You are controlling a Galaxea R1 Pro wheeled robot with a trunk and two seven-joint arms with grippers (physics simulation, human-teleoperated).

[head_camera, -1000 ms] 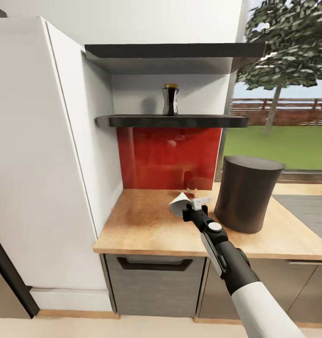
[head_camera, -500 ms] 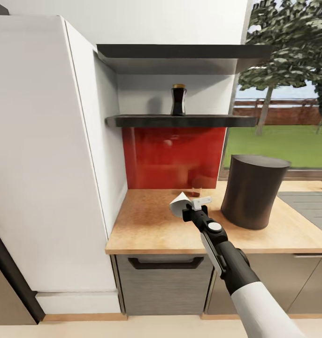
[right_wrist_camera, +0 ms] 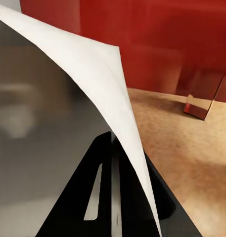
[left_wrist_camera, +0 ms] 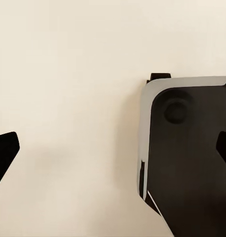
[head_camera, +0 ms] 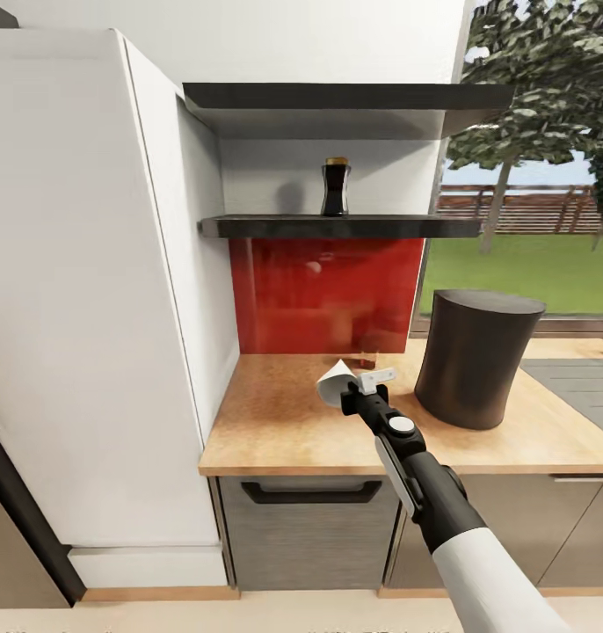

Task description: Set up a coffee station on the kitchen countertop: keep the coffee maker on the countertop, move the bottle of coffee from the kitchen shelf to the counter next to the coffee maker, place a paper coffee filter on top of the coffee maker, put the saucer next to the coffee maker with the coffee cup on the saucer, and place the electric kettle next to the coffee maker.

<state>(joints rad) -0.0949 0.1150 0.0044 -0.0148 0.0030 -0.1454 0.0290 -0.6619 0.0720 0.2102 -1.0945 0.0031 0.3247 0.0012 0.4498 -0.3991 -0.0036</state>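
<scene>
A kitchen corner filled the head view: a tall white cabinet (head_camera: 82, 290) took the left half of the frame, a red backsplash (head_camera: 328, 294) sat at centre, and a window with grass and a tree occupied the upper right. The light wood worktop (head_camera: 275, 422) ran across the lower middle, above grey cabinet fronts (head_camera: 306, 532). On the worktop at the right of centre stood the coffee maker (head_camera: 475, 356), a dark rounded column with a slanted flat top. Above the backsplash, the thin dark kitchen shelf (head_camera: 337, 227) crossed the upper centre, with a thicker dark slab (head_camera: 337, 97) higher up. The bottle of coffee (head_camera: 335, 186) stood upright on the shelf, near its middle. The right arm rose from the lower right of the frame, and the right gripper (head_camera: 354, 387) hung over the worktop just left of the coffee maker, clenched on the paper coffee filter (head_camera: 335, 380), which curled up and leftward from the fingers. In the left wrist view, the left gripper's (left_wrist_camera: 113, 153) dark fingertips showed at opposite edges of the frame, spread wide apart over pale floor.
</scene>
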